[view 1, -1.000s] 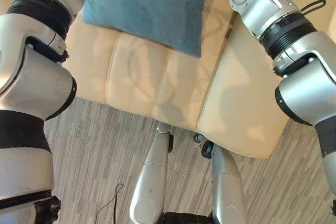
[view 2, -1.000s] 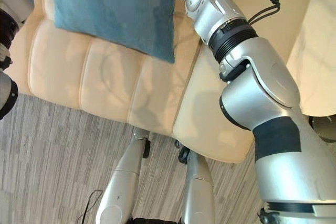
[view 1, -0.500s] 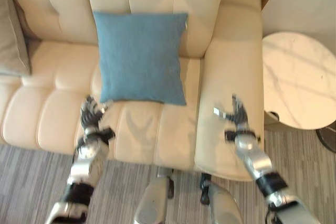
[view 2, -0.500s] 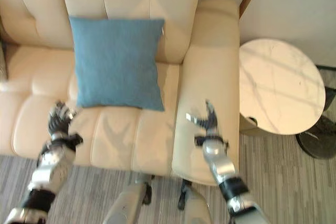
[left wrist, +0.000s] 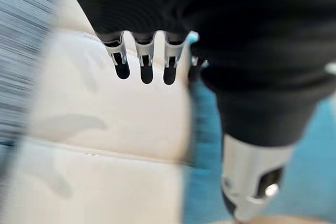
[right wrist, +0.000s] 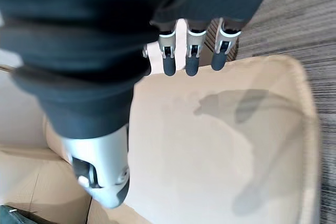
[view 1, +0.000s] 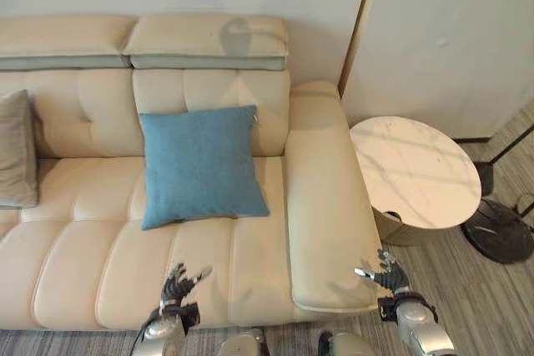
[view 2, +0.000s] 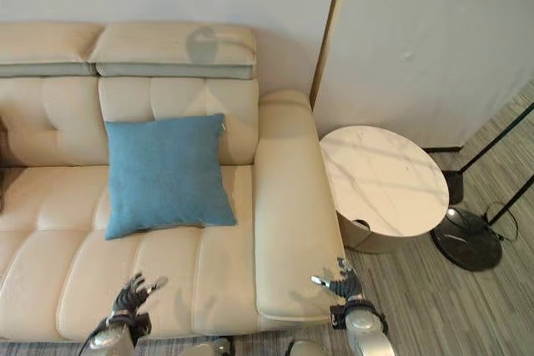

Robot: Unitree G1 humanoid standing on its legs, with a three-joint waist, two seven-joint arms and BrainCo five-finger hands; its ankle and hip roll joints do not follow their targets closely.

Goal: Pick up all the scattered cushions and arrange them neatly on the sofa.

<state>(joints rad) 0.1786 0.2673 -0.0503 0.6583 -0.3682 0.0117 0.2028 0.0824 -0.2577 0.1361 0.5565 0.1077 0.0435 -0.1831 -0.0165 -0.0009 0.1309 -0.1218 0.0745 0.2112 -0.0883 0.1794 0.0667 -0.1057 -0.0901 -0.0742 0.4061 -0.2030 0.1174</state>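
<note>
Cushions first: you have a blue cushion (view 1: 200, 166) propped against the sofa's (view 1: 83, 256) backrest on the right-hand seat, its lower edge resting on the seat and its top corners against the tufted back, leaning a little askew. A grey cushion (view 1: 15, 149) stands at the far left, partly cut off by the edge of the view. No cushion shows on the strip of floor in front of the sofa.

Your left hand (view 1: 177, 283) hovers low over the front edge of the seat, fingers spread and relaxed, holding nothing; the left wrist view shows the fingertips (left wrist: 146, 73) hanging free above the cream leather with blue at the side. Your right hand (view 1: 386, 273) sits at the front end of the armrest (view 1: 321, 206), also splayed and empty, its fingertips (right wrist: 191, 67) clear of the leather.

What the next move hangs on is this: the blue cushion lies straight ahead of the left hand, further back on the seat, well apart from the fingers, and the left hand is clearly the nearer one. The right hand would have to cross the armrest to reach it. The cushion is roughly square, so there is no long axis to line up with; its near bottom edge faces your left fingers. To my eye it looks placed already, so you probably need to look elsewhere for any cushion not yet on the sofa. A round table (view 1: 413, 171) stands just beside the armrest.
</note>
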